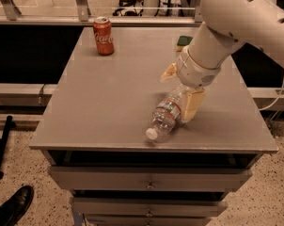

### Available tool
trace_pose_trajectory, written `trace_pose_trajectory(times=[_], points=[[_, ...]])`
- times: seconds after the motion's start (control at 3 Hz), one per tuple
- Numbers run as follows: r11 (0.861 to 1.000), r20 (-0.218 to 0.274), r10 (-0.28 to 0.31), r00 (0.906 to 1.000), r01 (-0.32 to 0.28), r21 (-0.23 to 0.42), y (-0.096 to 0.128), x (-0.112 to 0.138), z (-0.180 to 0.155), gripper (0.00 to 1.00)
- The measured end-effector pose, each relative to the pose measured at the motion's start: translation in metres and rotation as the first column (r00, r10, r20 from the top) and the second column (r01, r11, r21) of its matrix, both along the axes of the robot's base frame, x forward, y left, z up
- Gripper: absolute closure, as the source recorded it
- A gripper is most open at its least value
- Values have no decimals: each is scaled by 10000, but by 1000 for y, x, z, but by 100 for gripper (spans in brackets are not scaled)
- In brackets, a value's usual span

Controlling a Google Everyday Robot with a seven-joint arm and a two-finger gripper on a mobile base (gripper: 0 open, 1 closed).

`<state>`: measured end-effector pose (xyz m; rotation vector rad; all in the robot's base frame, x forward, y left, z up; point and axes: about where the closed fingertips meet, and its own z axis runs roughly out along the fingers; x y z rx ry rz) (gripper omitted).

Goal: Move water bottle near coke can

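The water bottle point(164, 114) lies on its side on the grey table point(109, 107), near the front edge, with its white cap pointing toward the front. The coke can point(103, 36) stands upright at the table's back left, far from the bottle. My gripper point(181, 89) is down at the bottle's bottom end. Its two tan fingers point(192, 105) are spread, one on each side of the bottle's base, and they look open. The arm hides the bottle's far end.
A green sponge point(183, 41) lies at the back of the table, partly behind my arm. Drawers point(149, 178) sit under the tabletop. A black shoe point(12, 206) is on the floor at the lower left. A railing runs behind the table.
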<state>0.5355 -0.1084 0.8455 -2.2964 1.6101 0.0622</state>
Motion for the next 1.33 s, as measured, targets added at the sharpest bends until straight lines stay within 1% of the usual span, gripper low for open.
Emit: trace_pose_trajectory(times=[0.33, 0.67, 1.0, 1.33], points=[[9996, -31, -193, 9998, 193, -199, -1, 4, 0, 49], [9915, 29, -1054, 9944, 1053, -763, -22, 14, 13, 87], [9720, 62, -2086, 9780, 2081, -1092, -43, 24, 24, 100], [9199, 432, -3679, 9289, 3704, -1291, -78, 38, 59, 100]])
